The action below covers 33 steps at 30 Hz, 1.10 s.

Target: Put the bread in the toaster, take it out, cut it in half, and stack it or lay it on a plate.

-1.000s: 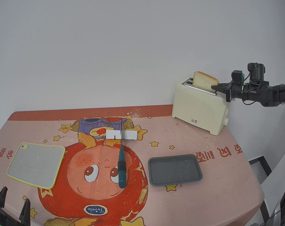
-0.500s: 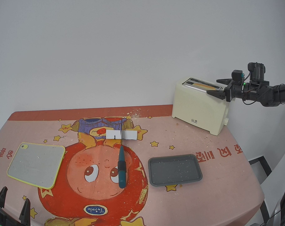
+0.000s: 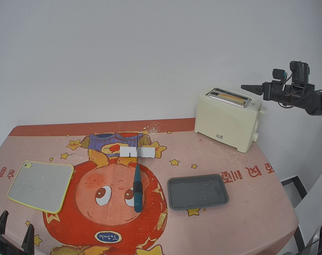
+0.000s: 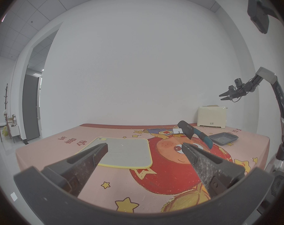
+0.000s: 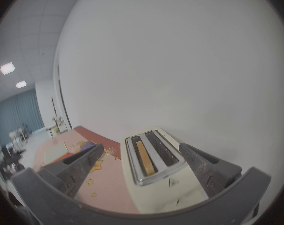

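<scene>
A cream toaster (image 3: 226,119) stands at the table's back right. A slice of bread (image 3: 231,97) sits low in its front slot, only the top crust showing. My right gripper (image 3: 251,88) hangs open just above and to the right of the toaster, holding nothing. From the right wrist view the bread (image 5: 145,158) lies in one slot of the toaster (image 5: 167,185), beyond my right gripper (image 5: 140,147). My left gripper (image 3: 16,221) is open and low at the table's front left corner, near the cutting board (image 3: 40,185).
A teal-handled knife (image 3: 137,188) lies mid-table on the cartoon tablecloth. To its right is a dark grey tray (image 3: 197,192). A white card (image 3: 137,152) lies behind the knife. Crumbs dot the cloth near the toaster. The table's right edge drops off past the tray.
The bread stood high in the slot with my right gripper on it, then dropped down inside. My right gripper opened and drew back up and to the right. The left arm stayed still.
</scene>
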{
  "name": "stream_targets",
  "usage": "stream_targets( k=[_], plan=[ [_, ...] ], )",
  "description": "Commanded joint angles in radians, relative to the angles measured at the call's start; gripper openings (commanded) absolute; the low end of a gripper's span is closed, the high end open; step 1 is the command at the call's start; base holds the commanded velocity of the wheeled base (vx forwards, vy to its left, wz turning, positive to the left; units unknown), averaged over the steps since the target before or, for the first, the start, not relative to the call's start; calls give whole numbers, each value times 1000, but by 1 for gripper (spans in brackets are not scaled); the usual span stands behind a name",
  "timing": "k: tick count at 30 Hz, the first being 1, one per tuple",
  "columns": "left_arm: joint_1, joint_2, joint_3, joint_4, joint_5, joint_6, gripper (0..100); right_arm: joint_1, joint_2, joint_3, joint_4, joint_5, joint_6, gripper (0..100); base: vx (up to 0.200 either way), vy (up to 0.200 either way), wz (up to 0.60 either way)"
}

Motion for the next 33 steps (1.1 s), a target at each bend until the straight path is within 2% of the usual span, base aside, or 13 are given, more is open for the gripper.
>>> stream_targets(
  k=[1,4,5,6,7,8,10,13,19,24,25,26,33],
  plan=[
    [1,-5,18,0,1,2,100,-205,-293,242,174,-23,62,100,0,0,0],
    [1,-5,18,0,-1,2,100,-305,-351,322,337,-26,63,100,0,0,0],
    [-1,-5,18,-2,-1,2,100,-313,-351,328,351,-26,62,100,0,0,0],
    [-1,-5,18,0,-2,2,100,-343,-350,368,411,-46,65,100,0,0,0],
    [-1,-5,18,0,-2,2,100,-343,-350,368,411,-46,65,100,0,0,0],
    [-1,-5,18,-2,-2,2,100,-353,-334,421,420,-75,66,100,0,0,0],
    [-1,-5,18,-2,-2,2,100,-350,-288,466,411,-94,65,100,0,0,0],
    [-1,-5,18,0,-2,2,100,-330,-215,517,352,-98,65,100,0,0,0],
    [-1,-5,18,-2,-1,0,100,-224,-138,627,122,-103,76,100,0,0,0],
    [-1,-5,18,-2,-1,0,100,-201,-37,644,-54,-118,111,100,0,0,0],
    [-1,-5,18,0,-1,0,100,-201,-35,644,-60,-120,112,0,0,0,0],
    [-1,-5,18,-2,-1,0,100,-201,-9,648,-113,-121,128,0,0,0,0],
    [1,-5,18,-2,-1,0,100,-182,23,645,-223,-118,151,0,0,0,0]
  ],
)
